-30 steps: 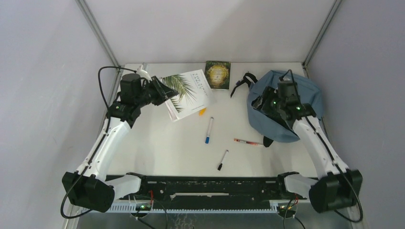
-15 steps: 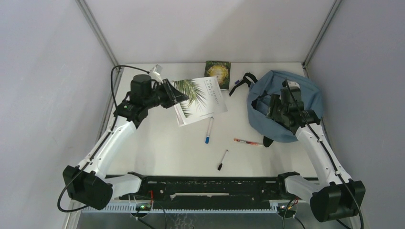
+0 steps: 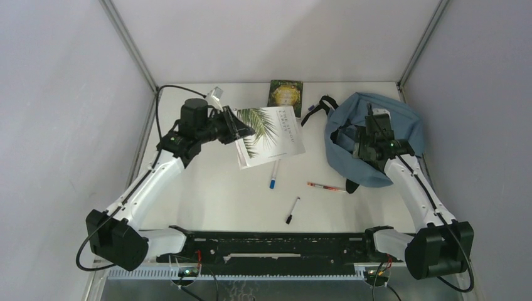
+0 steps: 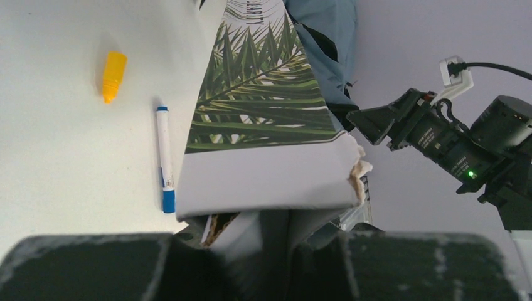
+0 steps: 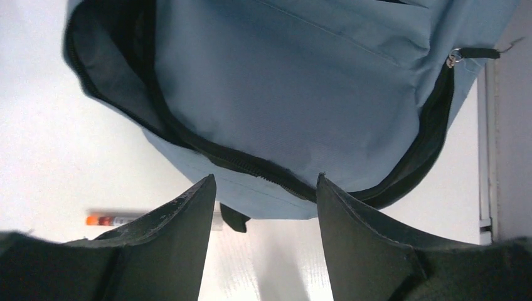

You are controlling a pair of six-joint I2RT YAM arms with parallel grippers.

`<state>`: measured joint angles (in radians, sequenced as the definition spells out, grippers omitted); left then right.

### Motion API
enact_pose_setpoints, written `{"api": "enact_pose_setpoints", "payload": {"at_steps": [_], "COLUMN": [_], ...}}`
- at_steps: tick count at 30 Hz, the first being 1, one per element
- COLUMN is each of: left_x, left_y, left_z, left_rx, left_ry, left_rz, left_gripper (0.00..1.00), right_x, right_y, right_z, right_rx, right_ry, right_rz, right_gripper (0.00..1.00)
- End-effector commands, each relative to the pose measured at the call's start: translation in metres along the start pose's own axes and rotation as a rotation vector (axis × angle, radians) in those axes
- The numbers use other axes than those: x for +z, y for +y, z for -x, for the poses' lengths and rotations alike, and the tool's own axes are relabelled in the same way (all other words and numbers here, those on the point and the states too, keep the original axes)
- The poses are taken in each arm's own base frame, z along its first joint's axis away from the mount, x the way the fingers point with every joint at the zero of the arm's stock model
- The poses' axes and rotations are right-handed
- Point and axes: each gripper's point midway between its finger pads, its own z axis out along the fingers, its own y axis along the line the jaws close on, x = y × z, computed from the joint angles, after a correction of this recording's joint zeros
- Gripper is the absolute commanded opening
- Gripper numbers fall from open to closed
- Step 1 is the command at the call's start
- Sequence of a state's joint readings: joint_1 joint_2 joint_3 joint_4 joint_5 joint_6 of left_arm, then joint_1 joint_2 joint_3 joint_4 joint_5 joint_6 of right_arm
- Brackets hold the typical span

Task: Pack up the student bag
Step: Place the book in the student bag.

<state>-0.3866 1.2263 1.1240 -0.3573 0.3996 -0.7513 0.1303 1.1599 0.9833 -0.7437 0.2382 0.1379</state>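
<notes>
On the desk (image 3: 213, 188), one student bag (image 3: 404, 122), four pens (image 3: 274, 170), two books (image 3: 285, 97), palm-leaf book (image 3: 273, 135) pinched by left tool (image 3: 243, 133), right tool (image 5: 265, 180) spread.

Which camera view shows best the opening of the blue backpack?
The right wrist view: the student bag fills it, its black zip gaping close up. The top view shows it small, partly behind the right arm. The left wrist view catches only a strip past the book.

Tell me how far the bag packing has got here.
Done: the bag lies unzipped, mouth open; nothing visibly packed. In hand: left gripper holds the palm-leaf book raised, right gripper hovers open over the bag's mouth. Left: that book, the small dark book, blue pen, red pen, black pen and yellow highlighter.
</notes>
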Motion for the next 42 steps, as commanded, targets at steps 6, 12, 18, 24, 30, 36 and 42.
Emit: {"api": "enact_pose_setpoints", "payload": {"at_steps": [6,12,18,24,30,36,42], "left_x": [0.005,0.012,0.021,0.045,0.060,0.063,0.066], "left_y": [-0.040,-0.054,-0.093,-0.116,-0.126,-0.137,-0.120], "left_z": [0.001,-0.008,-0.014,-0.026,-0.040,-0.063,-0.081], "left_rx": [0.059,0.045,-0.001,-0.209,-0.326,-0.376,-0.355], "left_ry": [0.009,0.044,0.071,0.150,0.192,0.264,0.282], "left_rz": [-0.128,-0.166,-0.250,-0.287,-0.307,-0.273,-0.168], "left_gripper": [0.14,0.14,0.14,0.13,0.14,0.13,0.13], "right_x": [0.034,0.022,-0.048,-0.058,-0.053,-0.045,-0.028], "right_y": [-0.017,-0.024,-0.038,-0.036,-0.031,-0.035,-0.040], "right_z": [0.014,0.037,0.070,0.089,0.099,0.115,0.132], "right_rx": [-0.052,-0.037,0.153,0.299,0.437,0.545,0.681], "right_ry": [-0.055,-0.121,-0.295,-0.253,-0.213,-0.224,-0.216], "right_rz": [-0.117,-0.152,-0.151,-0.110,-0.090,-0.120,-0.099], "right_gripper": [0.65,0.00,0.00,0.00,0.00,0.00,0.00]}}
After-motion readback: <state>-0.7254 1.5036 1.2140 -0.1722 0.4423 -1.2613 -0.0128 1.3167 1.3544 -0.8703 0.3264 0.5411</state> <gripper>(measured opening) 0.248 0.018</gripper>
